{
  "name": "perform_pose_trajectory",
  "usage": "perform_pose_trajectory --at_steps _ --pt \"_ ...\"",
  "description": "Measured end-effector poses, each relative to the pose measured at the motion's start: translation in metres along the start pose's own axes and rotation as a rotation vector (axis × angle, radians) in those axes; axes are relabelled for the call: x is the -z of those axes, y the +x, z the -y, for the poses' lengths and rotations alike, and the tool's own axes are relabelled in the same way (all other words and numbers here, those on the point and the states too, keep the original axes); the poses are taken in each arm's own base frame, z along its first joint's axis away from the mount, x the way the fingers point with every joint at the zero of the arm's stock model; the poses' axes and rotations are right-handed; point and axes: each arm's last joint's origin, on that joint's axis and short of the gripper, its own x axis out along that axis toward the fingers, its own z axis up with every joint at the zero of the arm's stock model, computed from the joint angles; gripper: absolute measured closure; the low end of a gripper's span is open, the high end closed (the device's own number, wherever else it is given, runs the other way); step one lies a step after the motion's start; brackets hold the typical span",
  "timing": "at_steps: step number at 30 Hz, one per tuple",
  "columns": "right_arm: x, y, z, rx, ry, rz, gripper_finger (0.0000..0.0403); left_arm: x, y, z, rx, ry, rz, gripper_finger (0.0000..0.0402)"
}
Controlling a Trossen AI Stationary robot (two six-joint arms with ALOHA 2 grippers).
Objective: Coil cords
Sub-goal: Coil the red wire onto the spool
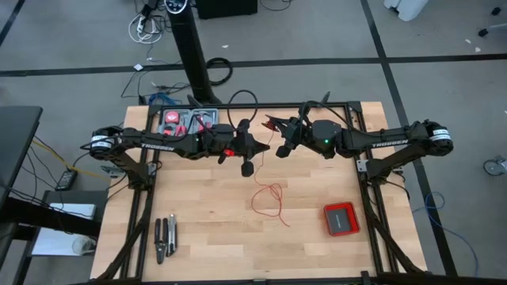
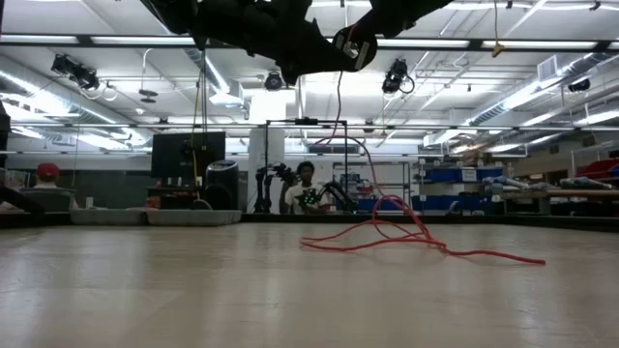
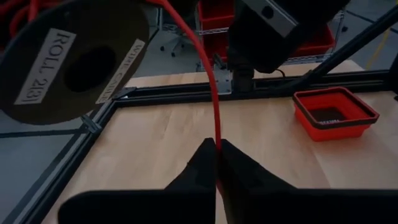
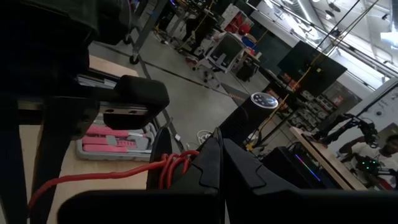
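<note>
Limp, light red wire (image 3: 211, 93) is pinched just below the spool (image 3: 71, 59) in the left gripper (image 3: 217, 163), while the right gripper (image 4: 219, 160) clamps the spool.

Pale matt wooden table (image 1: 206, 229), thin glossy red wire (image 1: 269, 199).

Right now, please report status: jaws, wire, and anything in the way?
Left gripper shut on red wire, above table. Right gripper shut on spool. Loose wire loops on table; red box off to the side, nothing blocking.
</note>
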Motion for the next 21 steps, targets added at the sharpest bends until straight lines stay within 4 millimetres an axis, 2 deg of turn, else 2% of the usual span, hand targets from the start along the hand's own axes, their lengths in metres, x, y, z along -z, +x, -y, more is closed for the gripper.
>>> perform_pose_trajectory --at_steps 7,12,16,21 --pt "0.000 0.000 0.000 -0.001 -0.001 0.000 0.0401 0.000 0.000 0.001 0.024 -0.003 -0.017 0.0400" --pt "-0.001 0.001 -0.003 -0.047 0.040 0.053 0.0402 -0.016 0.001 0.001 0.032 -0.002 -0.019 0.0400" --pt "0.007 0.001 -0.007 -0.024 0.059 0.095 0.0402 -0.023 0.001 0.001 0.031 -0.001 0.002 0.0401" --pt "0.007 0.000 -0.008 -0.013 0.095 0.149 0.0402 -0.016 0.008 0.001 0.012 0.000 -0.020 0.0401"
